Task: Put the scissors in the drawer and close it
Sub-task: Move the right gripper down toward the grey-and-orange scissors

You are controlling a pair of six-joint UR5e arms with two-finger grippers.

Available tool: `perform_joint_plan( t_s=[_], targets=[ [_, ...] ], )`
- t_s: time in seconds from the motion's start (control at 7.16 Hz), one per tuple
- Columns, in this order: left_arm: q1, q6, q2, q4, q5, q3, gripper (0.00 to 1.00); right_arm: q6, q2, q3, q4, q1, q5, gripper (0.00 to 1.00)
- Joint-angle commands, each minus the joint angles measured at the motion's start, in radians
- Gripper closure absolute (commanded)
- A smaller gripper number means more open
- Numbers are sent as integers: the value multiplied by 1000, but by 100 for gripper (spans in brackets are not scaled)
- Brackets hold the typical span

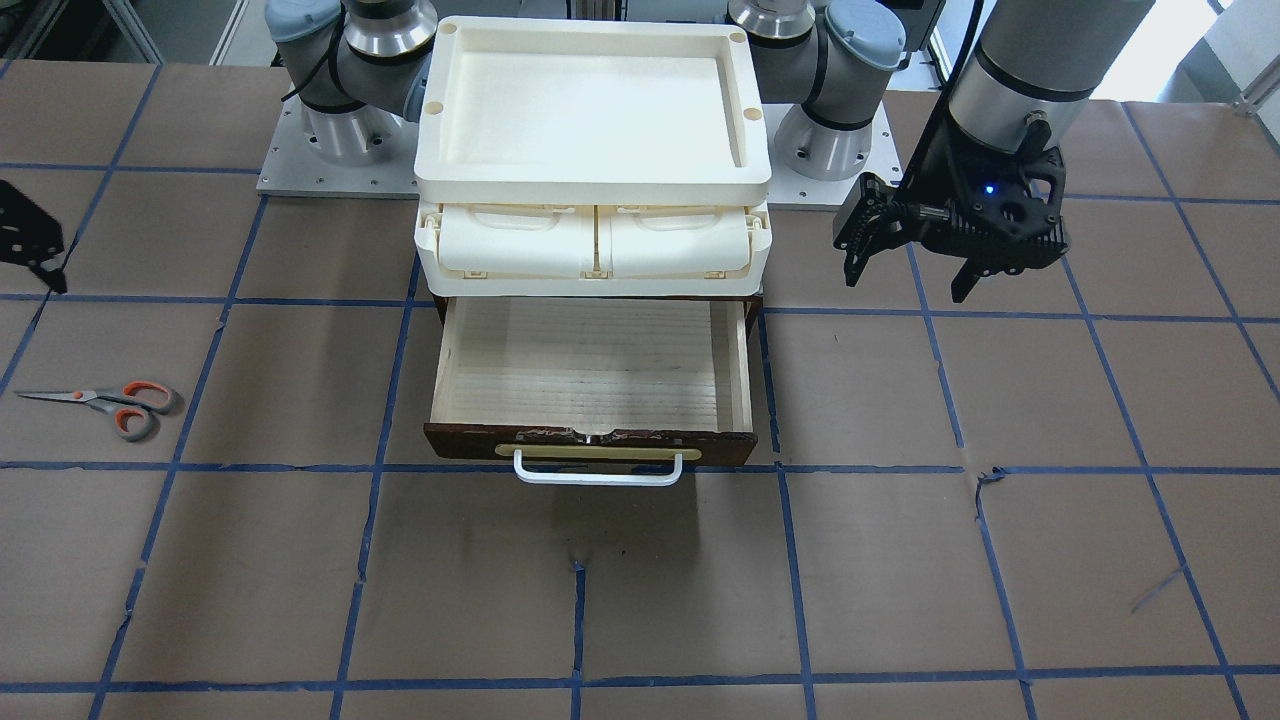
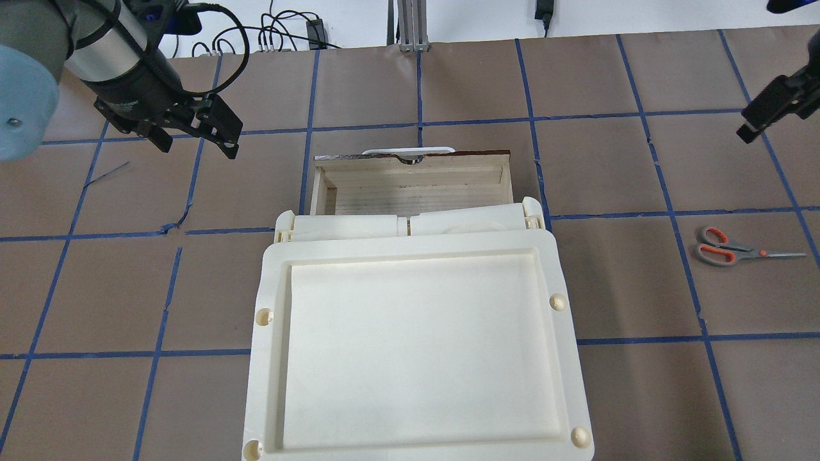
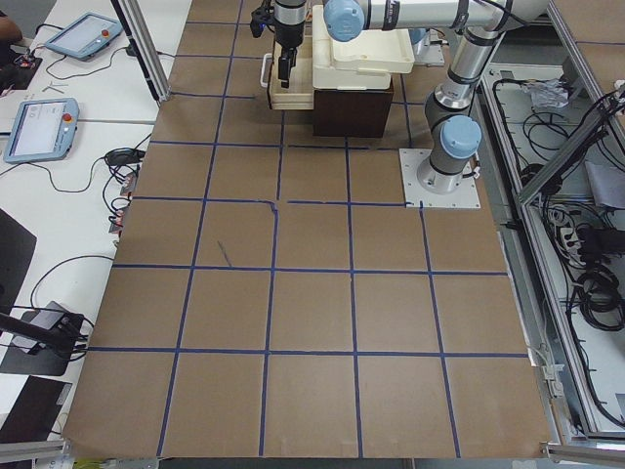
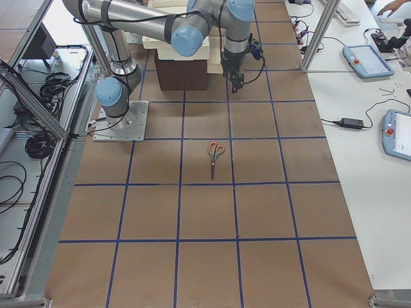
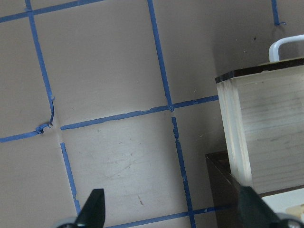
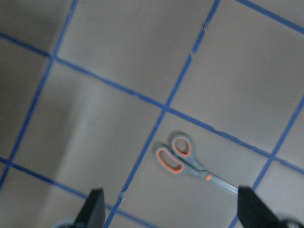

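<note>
The cream tray [image 2: 410, 358] looms nearest, above the drawer [image 1: 600, 370], pulled out and empty. The scissors [image 1: 100, 400] lie on the table, well apart (the right arm's side). The left gripper [image 5: 172, 209] and right gripper [image 6: 168, 209] gape wide, empty; grasping, placing and closing all remain.

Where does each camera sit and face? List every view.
Front-facing: across the table, facing the robot; shows both bases, left claw, open drawer.
Overhead: behind the robot, looking forward and down; left claw, right claw.
Left side: table's left end, looking along it; left arm nearest.
Right side: table's right end; right arm nearest, scissors mid-table.
Left wrist: looks down past left claw at drawer corner.
Right wrist: looks down past right claw at scissors.
Shared: front-facing and overhead both show drawer and scissors.
</note>
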Motion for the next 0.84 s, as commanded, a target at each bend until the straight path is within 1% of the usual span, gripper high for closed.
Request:
perform_joint_plan(
  t_s=[0.0, 0.14, 0.28, 0.42, 0.56, 0.7],
  targets=[
    [2, -121, 2, 1, 0, -2, 0, -583, 148, 89, -300, -214, 40, 2],
    [4, -135, 2, 0, 2, -5, 0, -790, 190, 155, -442, -266, 112, 2],
    [4, -136, 2, 0, 0, -9, 0, -989, 200, 265, -533, -275, 118, 2],
    [1, -133, 2, -3, 2, -12, 0, -1042, 191, 412, -665, -277, 117, 1],
    [1, -131, 2, -3, 2, -10, 0, -1089, 186, 556, -888, -276, 117, 3],
    [1, -129, 2, -3, 2, -9, 0, -1100, 184, 588, -954, -274, 117, 11]
  ],
)
